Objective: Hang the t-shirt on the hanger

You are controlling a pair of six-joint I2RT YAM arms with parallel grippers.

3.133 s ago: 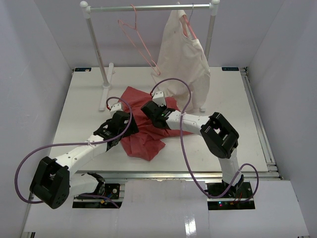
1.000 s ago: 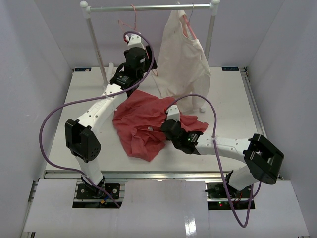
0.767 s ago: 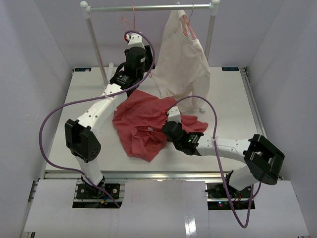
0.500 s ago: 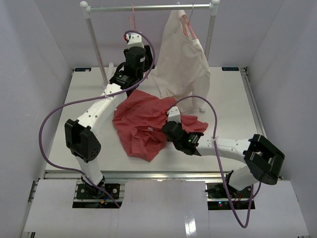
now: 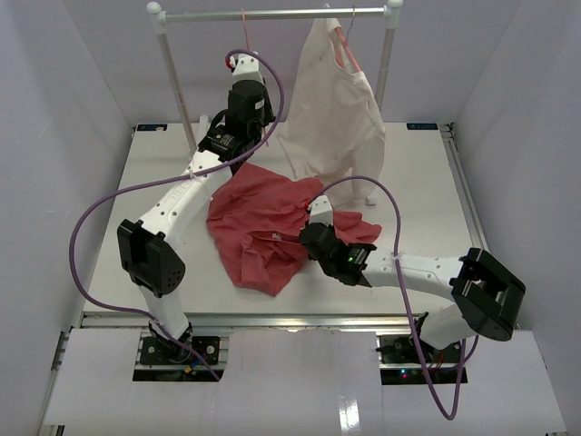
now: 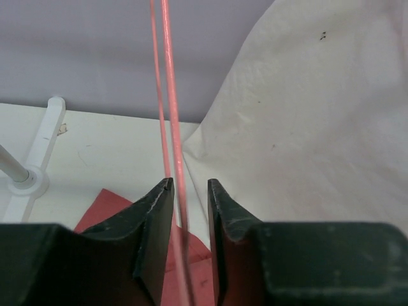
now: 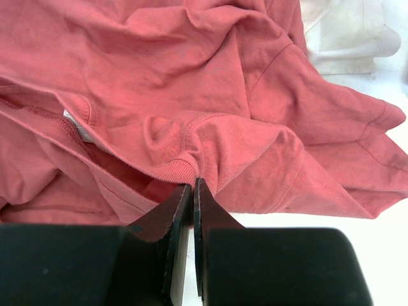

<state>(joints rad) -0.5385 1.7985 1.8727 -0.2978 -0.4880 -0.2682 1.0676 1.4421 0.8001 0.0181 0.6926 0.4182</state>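
Note:
The salmon t-shirt [image 5: 259, 218] lies crumpled on the white table. My right gripper [image 5: 307, 234] lies low at its right side, shut on a fold of the ribbed collar [image 7: 175, 171]; in the right wrist view the right gripper [image 7: 192, 183] has its jaws pressed together with t-shirt [image 7: 191, 83] cloth bunched at the tips. The thin pink hanger [image 5: 243, 25] hangs by its hook from the rail. My left gripper [image 5: 243, 71] is raised to it. In the left wrist view the hanger [image 6: 167, 95] wire runs between the jaws of the left gripper [image 6: 189, 182], near the left finger, with a gap still showing.
A cream garment [image 5: 331, 109] hangs on another hanger at the right of the rail [image 5: 272, 14], close beside my left gripper. Rack posts [image 5: 177, 82] stand at the back of the table; a white rack foot [image 6: 29, 178] is on the left. White walls enclose the table.
The left jaws have narrowed around the hanger wire and the left wrist has risen a long way. The right gripper has shut fully on the t-shirt, after shifting some way.

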